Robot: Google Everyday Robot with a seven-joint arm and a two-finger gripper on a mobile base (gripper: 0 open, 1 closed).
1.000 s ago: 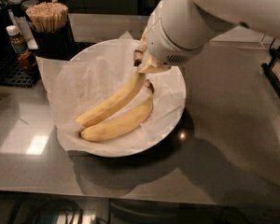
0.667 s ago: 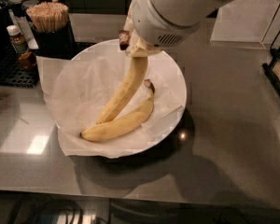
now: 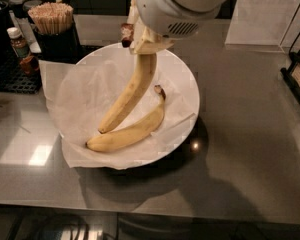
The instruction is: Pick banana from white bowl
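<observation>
**Banana gripped at stem end, over the white bowl**

We see the gripper [image 3: 146, 40] at the far rim of the white bowl [image 3: 190, 91], just below the bulky white arm [image 3: 185, 4] that fills the top centre of the view. It is closed on the stem end of one banana [image 3: 132, 91]. The clamped top of the fruit is tucked in under the arm housing.

The held banana hangs down and to the left from the gripper, slanting across the middle of the bowl. Its lower tip sits low over the crinkled white paper [image 3: 77, 96]. We cannot tell whether that tip touches the paper or clears it.

A second banana [image 3: 130, 133] lies flat in the near half of the bowl, curved, with its dark stem end pointing to the far right. The held banana's tip is just beside its left end, on the far side.

The paper lines the bowl and spills over the left and near rim onto the grey counter [image 3: 250, 149].

Far left, right beside the bowl, a dark cup of wooden sticks [image 3: 51, 18] stands on a black mat [image 3: 10, 76]. A small brown bottle [image 3: 19, 43] with a white cap stands to its left.
</observation>
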